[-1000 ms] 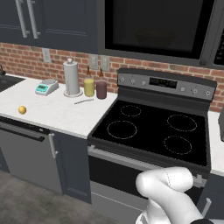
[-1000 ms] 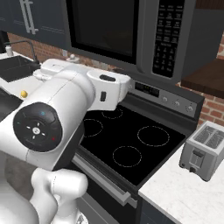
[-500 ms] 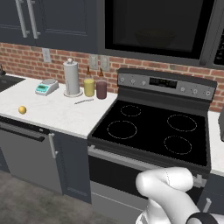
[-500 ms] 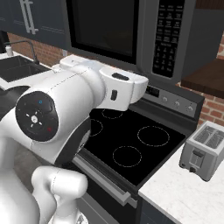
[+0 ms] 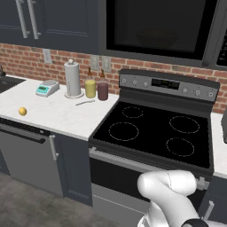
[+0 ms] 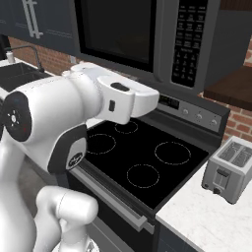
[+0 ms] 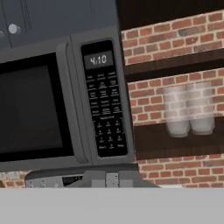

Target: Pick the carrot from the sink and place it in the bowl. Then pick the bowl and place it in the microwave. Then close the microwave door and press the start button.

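Both base views flank the stove (image 5: 155,133); the hand view faces the microwave (image 7: 65,100) closely.

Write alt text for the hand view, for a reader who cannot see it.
A dark microwave with its door shut fills the left, its button strip lit with the display reading 4:10. To its right, two clear glasses stand on a dark shelf against a red brick wall.
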Robot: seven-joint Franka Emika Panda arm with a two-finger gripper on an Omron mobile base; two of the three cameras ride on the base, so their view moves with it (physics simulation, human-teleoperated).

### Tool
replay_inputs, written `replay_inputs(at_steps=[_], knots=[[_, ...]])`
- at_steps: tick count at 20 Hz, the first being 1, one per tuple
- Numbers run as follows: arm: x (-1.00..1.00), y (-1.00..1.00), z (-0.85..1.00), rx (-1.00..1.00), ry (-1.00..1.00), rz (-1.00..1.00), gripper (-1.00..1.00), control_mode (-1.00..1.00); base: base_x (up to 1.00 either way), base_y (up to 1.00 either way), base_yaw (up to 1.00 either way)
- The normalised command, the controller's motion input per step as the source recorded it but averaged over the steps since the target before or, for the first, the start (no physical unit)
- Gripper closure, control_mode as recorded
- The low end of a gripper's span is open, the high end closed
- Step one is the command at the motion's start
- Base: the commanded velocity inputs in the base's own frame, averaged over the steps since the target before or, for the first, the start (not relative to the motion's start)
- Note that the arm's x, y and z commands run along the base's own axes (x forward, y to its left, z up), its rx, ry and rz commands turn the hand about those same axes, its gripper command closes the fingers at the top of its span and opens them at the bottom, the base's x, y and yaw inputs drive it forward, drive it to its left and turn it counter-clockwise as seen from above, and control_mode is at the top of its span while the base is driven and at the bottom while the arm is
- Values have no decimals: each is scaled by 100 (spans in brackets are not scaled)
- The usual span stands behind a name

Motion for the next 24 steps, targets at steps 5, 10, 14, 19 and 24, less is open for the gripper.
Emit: replay_inputs(at_steps=[5, 10, 14, 19, 24], knots=[[24, 0, -4, -1, 0, -12, 100, -100, 0, 0, 0], [32, 0, -9, -3, 0, -5, 100, -100, 0, 0, 0], [31, 9, -19, -5, 0, -2, 100, -100, 0, 0, 0], [33, 5, -23, -6, 0, 0, 100, -100, 0, 0, 0], [37, 0, -16, -3, 0, 0, 100, -100, 0, 0, 0]])
